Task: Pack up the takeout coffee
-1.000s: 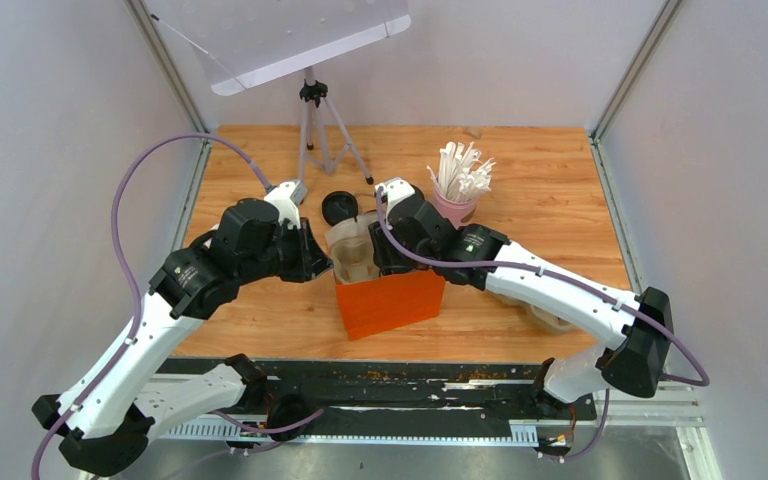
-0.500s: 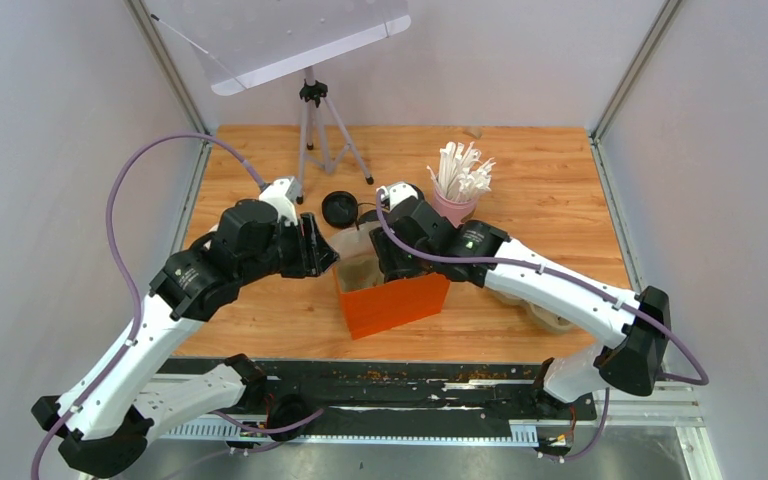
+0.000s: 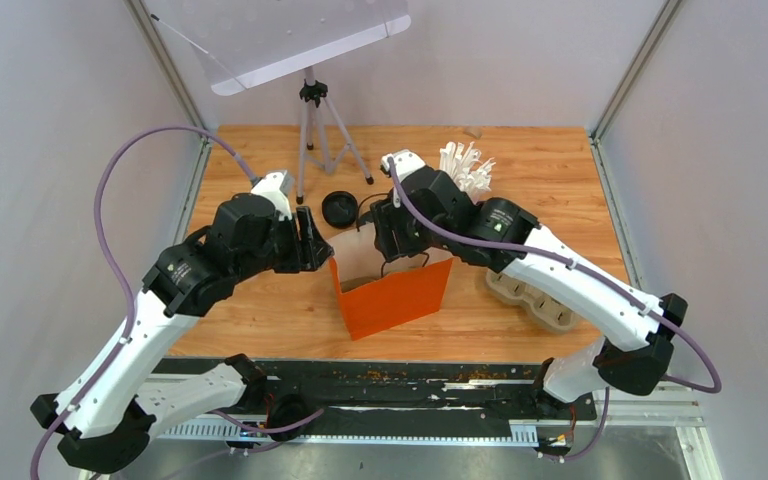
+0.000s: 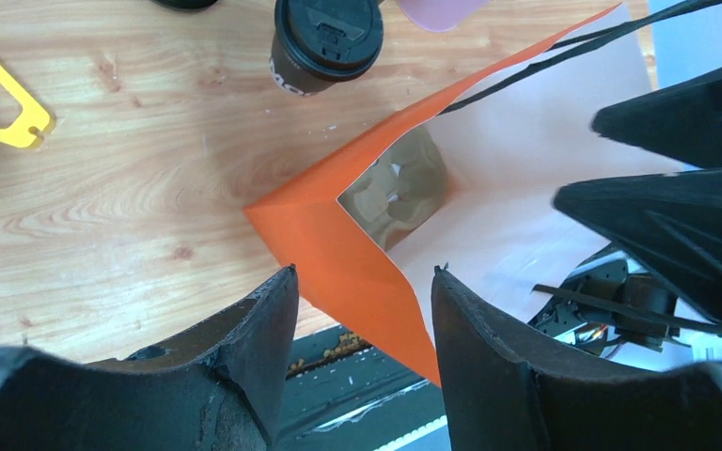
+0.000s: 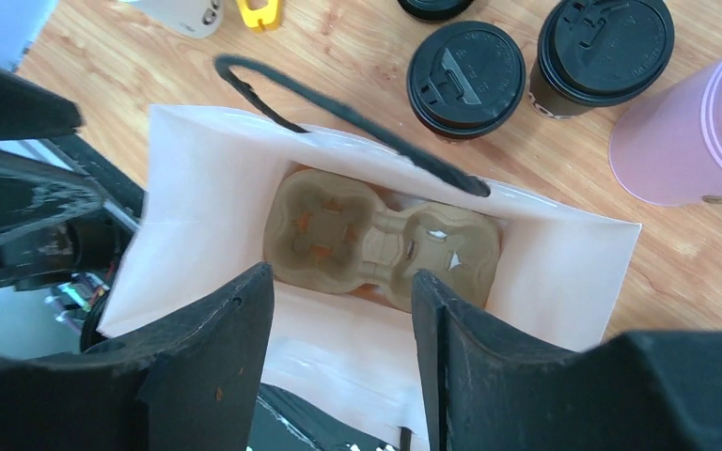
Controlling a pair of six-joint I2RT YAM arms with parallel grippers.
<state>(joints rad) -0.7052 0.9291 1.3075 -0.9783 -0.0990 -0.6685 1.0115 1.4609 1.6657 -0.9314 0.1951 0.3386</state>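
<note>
**Now: bag spread, tray seated, cups waiting outside**

Plainly, the right arm has just put the tray into the bag. The orange paper bag [image 3: 395, 295] stands upright at mid-table [image 3: 560, 190]. The left gripper [image 4: 362, 282] hangs over its left corner, and the right gripper [image 5: 338, 282] hangs over the far wall, looking straight down inside. Both pairs of fingers are spread apart and pinch nothing. The left pair straddles the orange corner fold with paper showing in the gap. The right pair frames the white lining. Whether any fingertip actually brushes the paper is hard to say, since the arms cover the rim from above.

A brown pulp tray [image 5: 381, 240] lies flat on the bag's floor with its wells facing up and nothing in them, so by my reading the bag is ready for loading.

The takeout cups [image 5: 465, 68] are not packed. Two with black lids stand on the wood just beyond the bag's far wall, beside the pink straw cup [image 5: 686, 132]. They are well clear of both sets of fingers, with the bag's far wall between them and the grippers. Either arm would have to leave the rim and reach past it to take one.
</note>
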